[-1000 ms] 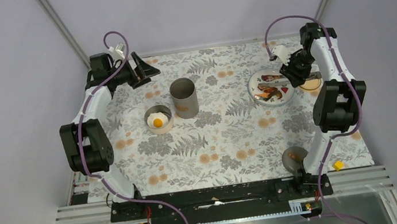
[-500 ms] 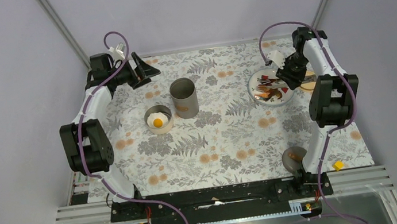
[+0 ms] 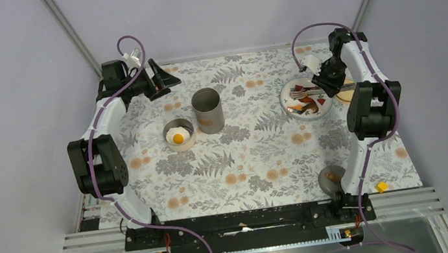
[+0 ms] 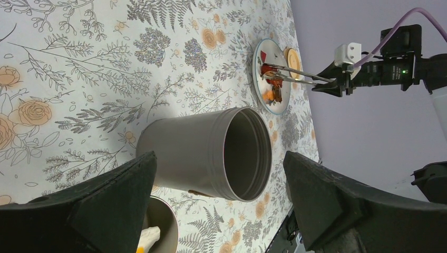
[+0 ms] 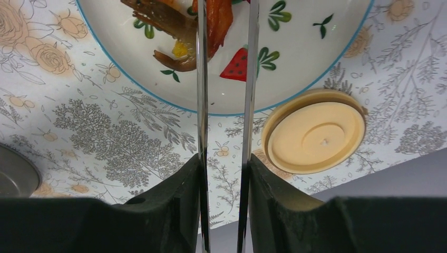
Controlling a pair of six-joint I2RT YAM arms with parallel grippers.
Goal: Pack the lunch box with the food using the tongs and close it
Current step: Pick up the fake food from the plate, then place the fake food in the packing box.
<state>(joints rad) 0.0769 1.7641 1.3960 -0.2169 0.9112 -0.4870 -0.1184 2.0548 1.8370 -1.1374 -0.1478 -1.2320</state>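
Because the tongs (image 5: 201, 79) must nip food (image 5: 219, 21) off the plate (image 5: 295, 52) by the table's (image 3: 246, 163) right edge, the right gripper (image 5: 224, 163) pinches their 2 arms; the left gripper (image 4: 220, 156) gapes wide.

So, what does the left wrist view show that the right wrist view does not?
Only the left wrist view: the open grey can, a bit of the egg, and the left gripper, open wide.
Only the right wrist view: a grey edge at the left border, too cut off to name.
Both: the plate, the food on it, the cream lid beside it, and the right gripper shut on the tongs.
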